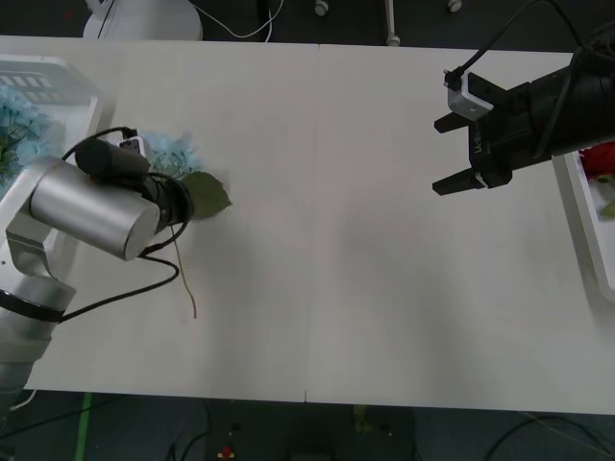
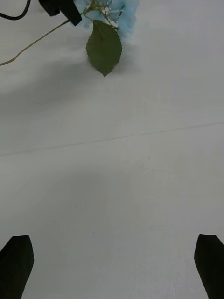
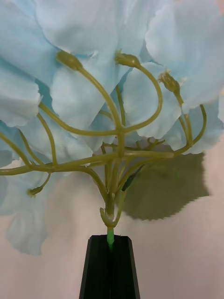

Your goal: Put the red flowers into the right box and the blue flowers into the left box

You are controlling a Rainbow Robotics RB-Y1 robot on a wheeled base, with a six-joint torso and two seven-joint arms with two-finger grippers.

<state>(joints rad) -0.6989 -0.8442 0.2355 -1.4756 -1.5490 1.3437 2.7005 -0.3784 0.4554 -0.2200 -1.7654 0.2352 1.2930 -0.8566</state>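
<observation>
A pale blue flower (image 1: 173,154) hangs over the table's left, its green leaf (image 1: 207,192) pointing right and its thin stem (image 1: 189,288) trailing toward the near edge. My left gripper (image 3: 110,239) is shut on the stem just below the head (image 3: 107,70); in the front view the left gripper (image 1: 181,199) sits mostly under the silver forearm. The left box (image 1: 72,77) at the far left holds more blue flowers (image 1: 19,125). My right gripper (image 1: 452,154) hovers open over bare table at the right, beside the right box (image 1: 586,216), which holds red flowers (image 1: 601,158). The right wrist view shows the blue flower (image 2: 119,9) far off.
A seam (image 1: 317,221) runs down the middle of the white table, with wide bare room between the two arms. Black cables (image 1: 144,288) loop off the left forearm. The table's near edge (image 1: 307,396) is close below.
</observation>
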